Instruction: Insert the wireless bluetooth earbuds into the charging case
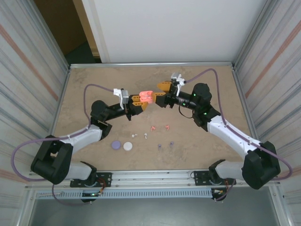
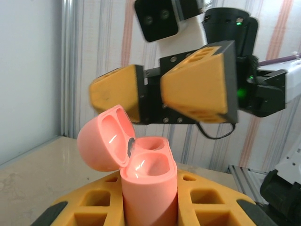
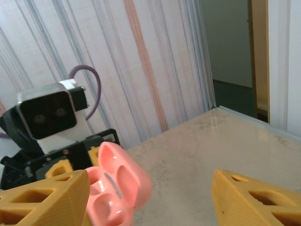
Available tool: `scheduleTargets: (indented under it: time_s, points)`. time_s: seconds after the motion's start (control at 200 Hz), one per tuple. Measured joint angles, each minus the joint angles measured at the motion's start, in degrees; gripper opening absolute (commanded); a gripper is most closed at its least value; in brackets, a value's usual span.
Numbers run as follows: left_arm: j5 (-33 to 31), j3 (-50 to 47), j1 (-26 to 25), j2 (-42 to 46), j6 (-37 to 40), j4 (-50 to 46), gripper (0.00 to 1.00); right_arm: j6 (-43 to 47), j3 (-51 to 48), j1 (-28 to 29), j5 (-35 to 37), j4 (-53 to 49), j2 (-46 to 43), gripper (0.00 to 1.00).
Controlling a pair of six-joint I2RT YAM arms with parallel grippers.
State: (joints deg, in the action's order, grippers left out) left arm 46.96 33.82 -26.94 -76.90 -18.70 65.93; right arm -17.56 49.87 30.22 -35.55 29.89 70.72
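**At the pink charging case [image 2: 148, 188]: hinge at risk**

My left gripper [image 1: 136, 104] clamps it, lid [image 2: 101, 141] open, wells glossy and empty. My right gripper [image 2: 150, 96] gapes empty beside that lid; a nudge could strain it, I judge. The pink earbuds [image 1: 153, 127] lie on the table [image 1: 211, 94], on the case's near side.

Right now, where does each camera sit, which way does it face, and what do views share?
Top external: above, behind the bases, looking down on the table; left arm and right arm show.
Left wrist: on the left arm, facing the right arm; left jaws below, shut on the open pink charging case.
Right wrist: on the right arm, facing the left arm; right jaws open, in the bottom corners.
Shared: all three see the case; wrist views face each other.
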Motion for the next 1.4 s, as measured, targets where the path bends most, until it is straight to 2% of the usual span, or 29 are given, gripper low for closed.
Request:
scheduleTargets:
  time_s: [0.381, 0.777, 1.082, 1.398]
  points:
    - [-3.8, -3.9, 1.7, 4.9, 2.5, -4.9, 0.00, 1.4, -1.1, -2.6, 4.4, -15.3, -8.2, 0.67]
    - [-6.5, -7.7, 2.9, 17.2, 7.4, -15.0, 0.00, 1.7, -3.3, -2.9, 7.6, -31.1, -8.6, 0.63]
    - [-6.8, -8.5, 2.9, 22.5, 8.6, -18.5, 0.00, 2.6, -3.3, -1.8, 8.9, -34.3, -1.2, 0.62]
    - [-6.8, -9.3, 2.9, 23.4, 8.6, -20.4, 0.00, 5.0, -1.8, 2.6, 10.7, -36.3, 11.0, 0.60]
